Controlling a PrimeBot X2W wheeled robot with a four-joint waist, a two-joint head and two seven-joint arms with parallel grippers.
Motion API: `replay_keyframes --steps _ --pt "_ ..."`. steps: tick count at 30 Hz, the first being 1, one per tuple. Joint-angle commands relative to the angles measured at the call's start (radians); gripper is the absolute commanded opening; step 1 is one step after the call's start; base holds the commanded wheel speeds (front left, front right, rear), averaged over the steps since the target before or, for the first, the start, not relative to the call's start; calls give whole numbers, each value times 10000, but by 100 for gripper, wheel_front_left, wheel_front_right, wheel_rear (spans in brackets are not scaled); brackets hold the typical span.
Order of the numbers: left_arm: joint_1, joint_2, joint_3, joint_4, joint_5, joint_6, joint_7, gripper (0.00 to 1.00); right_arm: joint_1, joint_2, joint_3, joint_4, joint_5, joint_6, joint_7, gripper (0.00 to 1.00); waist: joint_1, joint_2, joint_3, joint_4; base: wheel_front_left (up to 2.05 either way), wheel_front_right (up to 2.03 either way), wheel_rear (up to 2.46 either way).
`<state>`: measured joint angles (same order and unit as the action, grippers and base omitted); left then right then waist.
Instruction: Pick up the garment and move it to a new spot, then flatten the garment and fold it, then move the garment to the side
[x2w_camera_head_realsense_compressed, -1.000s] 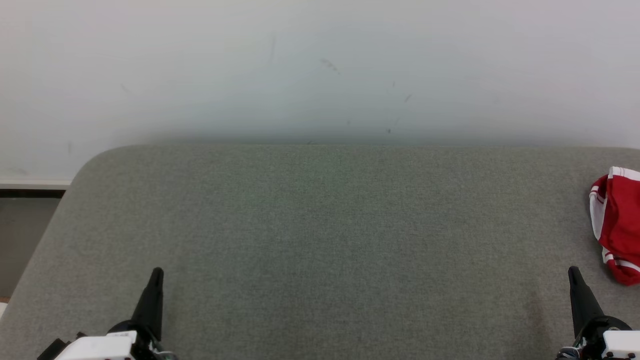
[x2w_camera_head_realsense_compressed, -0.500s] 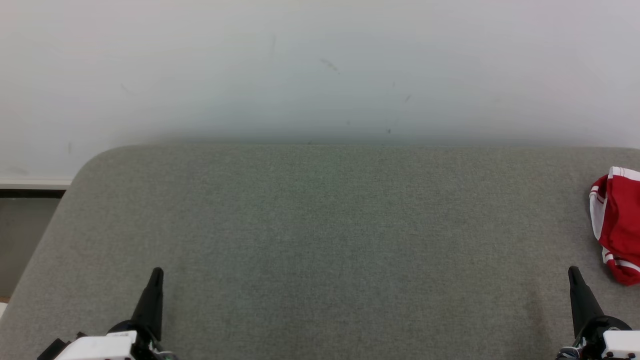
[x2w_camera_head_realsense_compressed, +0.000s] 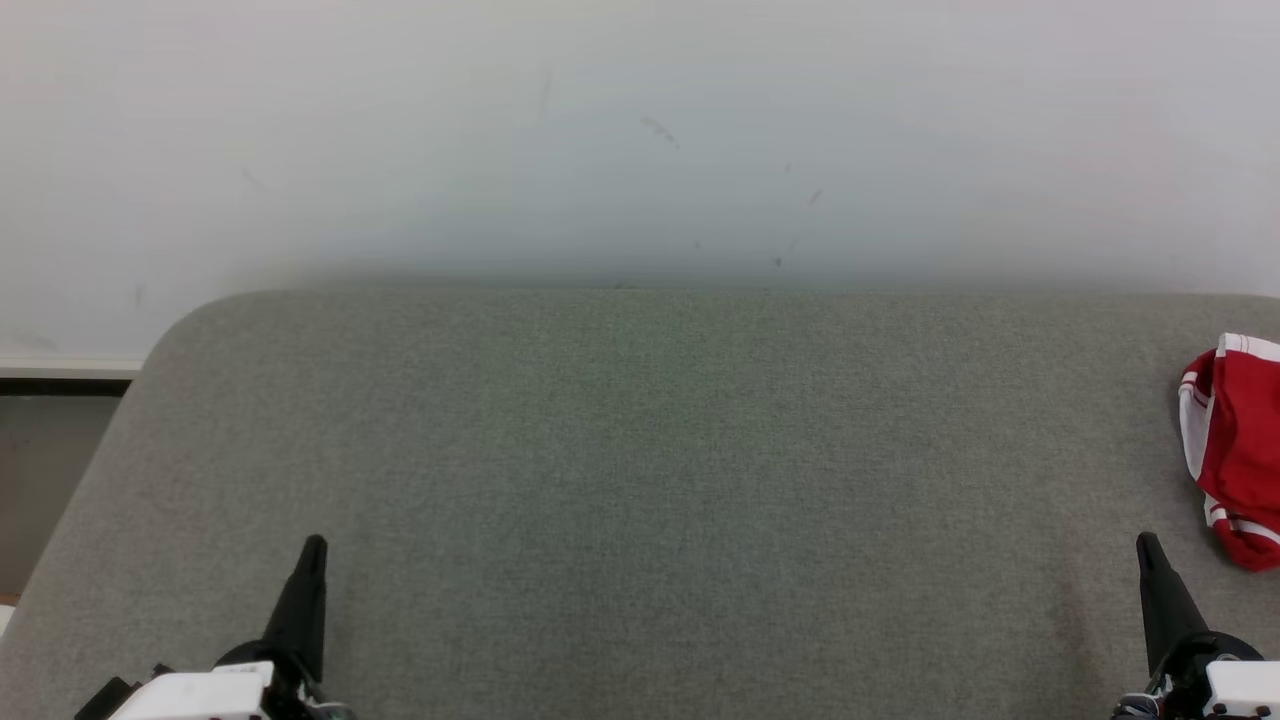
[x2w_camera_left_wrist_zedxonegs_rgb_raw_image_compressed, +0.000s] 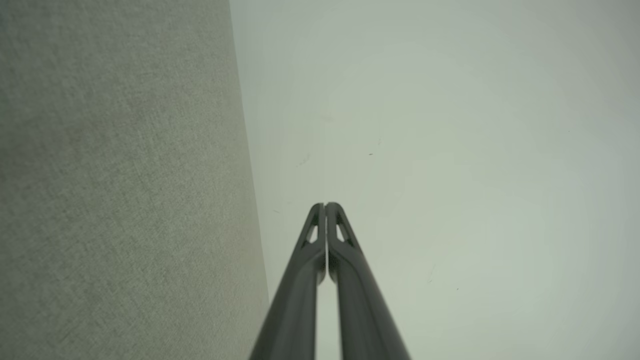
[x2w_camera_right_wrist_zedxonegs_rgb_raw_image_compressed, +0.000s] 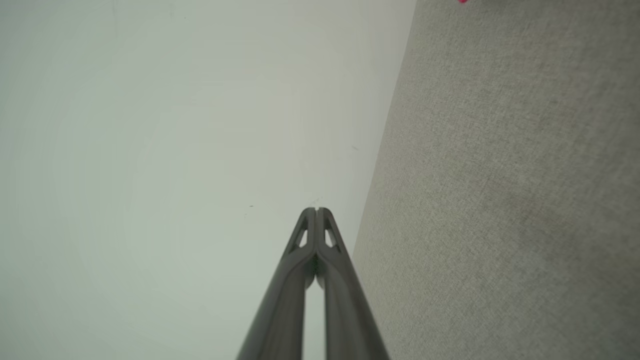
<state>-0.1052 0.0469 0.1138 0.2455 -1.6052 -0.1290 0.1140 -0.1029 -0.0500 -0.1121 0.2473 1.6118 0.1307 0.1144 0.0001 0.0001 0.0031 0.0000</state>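
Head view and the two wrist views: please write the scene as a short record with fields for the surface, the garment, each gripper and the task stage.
surface: grey fabric surface, with a pale wall behind it
garment: red with white stripes, folded, at the right edge of the head view, partly cut off
left gripper: shut, empty, lower left
right gripper: shut, empty, lower right, near the garment but apart from it
task stage: garment folded and moved to the side

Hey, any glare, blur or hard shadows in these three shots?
Head view: soft even light, no glare; wall hazy above the table; red garment cropped at the right edge. Left wrist view: left claw sharp against the flat-lit wall. Right wrist view: faint dark patch on the table right of the right claw.
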Motion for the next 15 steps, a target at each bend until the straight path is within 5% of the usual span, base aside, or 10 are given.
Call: replay_keyframes --steps 1,15 --pt "-96 62 22 2 -143 -47 33 0 -126 -4 -44 -44 22 0 33 0 -1 -1 0 0 0 0 0" --pt "-96 62 21 1 -144 -45 33 0 -127 -4 -43 -44 23 0 32 0 -1 -1 0 0 0 0 0"
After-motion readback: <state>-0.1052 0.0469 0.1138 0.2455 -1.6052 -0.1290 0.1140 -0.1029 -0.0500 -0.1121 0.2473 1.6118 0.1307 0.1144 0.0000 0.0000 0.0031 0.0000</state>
